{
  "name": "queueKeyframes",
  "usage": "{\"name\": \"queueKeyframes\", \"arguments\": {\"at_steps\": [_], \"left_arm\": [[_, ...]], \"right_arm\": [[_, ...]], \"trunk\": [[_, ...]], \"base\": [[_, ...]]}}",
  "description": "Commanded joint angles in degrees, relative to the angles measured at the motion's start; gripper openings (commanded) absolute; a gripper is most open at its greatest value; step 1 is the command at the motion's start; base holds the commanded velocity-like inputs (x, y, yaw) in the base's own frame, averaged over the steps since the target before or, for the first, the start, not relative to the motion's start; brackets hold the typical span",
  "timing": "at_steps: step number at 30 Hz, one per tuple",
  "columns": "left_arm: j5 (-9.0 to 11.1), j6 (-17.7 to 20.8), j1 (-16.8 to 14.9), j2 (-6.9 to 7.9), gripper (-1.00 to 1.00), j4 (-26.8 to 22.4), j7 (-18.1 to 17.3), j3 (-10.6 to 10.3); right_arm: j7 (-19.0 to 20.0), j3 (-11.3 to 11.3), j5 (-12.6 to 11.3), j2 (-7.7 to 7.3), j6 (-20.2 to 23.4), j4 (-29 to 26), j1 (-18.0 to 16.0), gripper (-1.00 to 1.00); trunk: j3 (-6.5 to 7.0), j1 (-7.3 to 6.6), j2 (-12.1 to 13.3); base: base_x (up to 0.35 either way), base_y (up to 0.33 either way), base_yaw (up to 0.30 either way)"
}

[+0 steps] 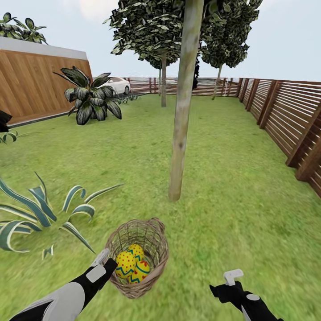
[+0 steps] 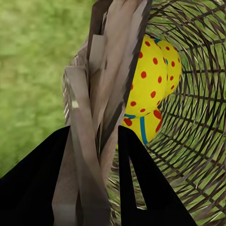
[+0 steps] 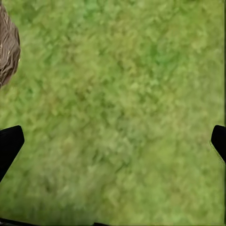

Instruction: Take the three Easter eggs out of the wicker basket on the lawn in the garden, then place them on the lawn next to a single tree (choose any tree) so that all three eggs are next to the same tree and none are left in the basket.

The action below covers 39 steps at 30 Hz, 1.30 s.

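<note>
L gripper [image 1: 103,263] clamps wicker basket [image 1: 154,232] rim w/ 3 Easter eggs [image 1: 126,263]; R gripper [image 1: 232,277] spread wide.

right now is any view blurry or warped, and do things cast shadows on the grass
Head view: the brown slatted fence bows at the frame edge, wide-angle warp; no clear shadow under the pale leaning tree trunk or the round tan wicker basket. Left wrist view: the basket rim is close and smeared, the yellow red-dotted eggs sharp. Right wrist view: soft, blurred green lawn, flat light.
</note>
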Motion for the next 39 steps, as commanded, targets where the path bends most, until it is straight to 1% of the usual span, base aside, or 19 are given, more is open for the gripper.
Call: {"name": "queueKeyframes", "arguments": {"at_steps": [1,9,25,39], "left_arm": [[-0.3,0.2,0.0,-0.04,-1.0,-0.2,0.3,0.3],[-0.3,-0.1,0.0,0.0,-1.0,-0.2,0.0,0.1],[-0.3,-0.1,0.0,0.01,-1.0,-0.2,0.0,0.0],[-0.3,0.0,0.0,-0.03,-1.0,-0.2,0.0,0.1]], "right_arm": [[0.5,-0.4,0.5,0.04,0.3,-0.1,0.0,1.0],[0.5,-0.4,0.8,0.2,0.1,0.4,0.0,1.0],[0.6,-0.4,0.8,0.17,0.1,0.6,0.0,1.0],[0.6,-0.4,0.5,-0.04,0.1,0.6,0.0,1.0]], "trunk": [[-0.11,0.04,-0.1],[-0.11,0.04,-0.1],[-0.11,0.04,-0.1],[-0.11,0.04,-0.1]], "base": [[0.055,-0.037,0.007],[0.013,-0.011,0.001],[0.223,-0.201,0.001],[0.2,-0.223,0.276]]}}
